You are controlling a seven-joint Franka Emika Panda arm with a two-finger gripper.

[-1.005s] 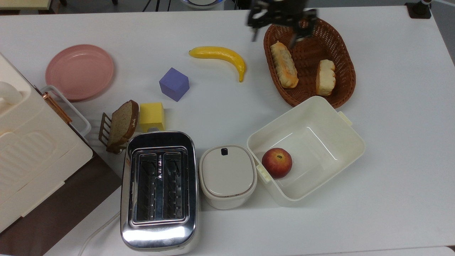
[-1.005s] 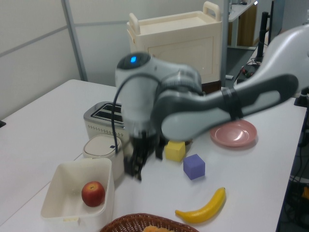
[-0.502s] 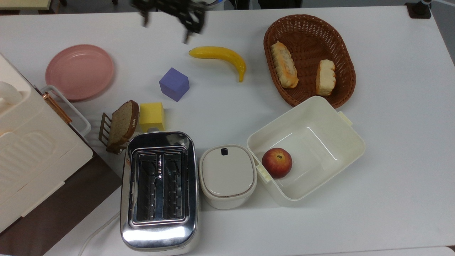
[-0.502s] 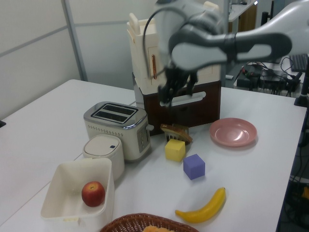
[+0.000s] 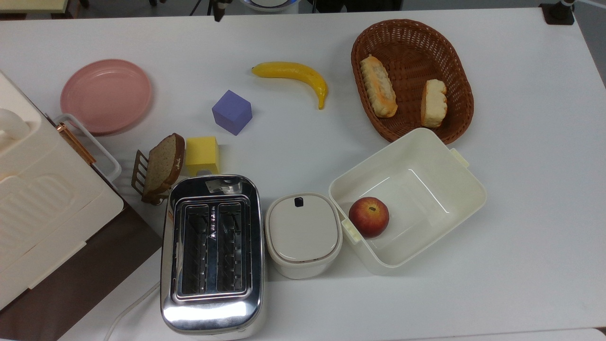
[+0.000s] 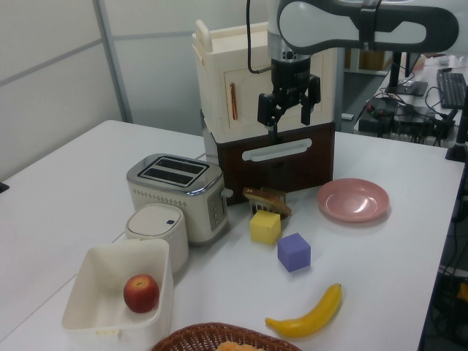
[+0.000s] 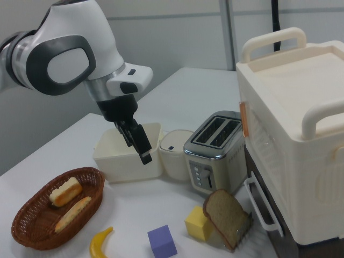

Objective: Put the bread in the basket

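The bread (image 5: pixel 433 103) is a short bun with a golden top. It lies inside the reddish-brown wicker basket (image 5: pixel 458 71), near the top view's right side of it. In the right view the bread (image 7: pixel 66 192) rests in the basket (image 7: pixel 32 228) beside a longer ridged roll (image 7: pixel 72 214). My gripper (image 6: pixel 289 117) hangs high over the table in front of the cream cabinet, far from the basket, open and holding nothing. In the right view the gripper (image 7: pixel 137 144) is in front of the white container. One dark fingertip (image 5: pixel 218 13) pokes in at the top view's upper edge.
On the table lie a banana (image 5: pixel 296 76), a purple cube (image 5: pixel 232 112), a yellow cube (image 5: pixel 202 154), a brown slice on a rack (image 5: pixel 163 166), a toaster (image 5: pixel 210 253), a lidded pot (image 5: pixel 303 234), a pink plate (image 5: pixel 106 94) and a white container (image 5: pixel 466 180) holding an apple (image 5: pixel 369 216). A large cream cabinet (image 6: pixel 263 80) stands at the top view's left.
The arm has swung from above the basket across the table to the top view's upper left and risen. The bread and the roll have stayed in the basket.
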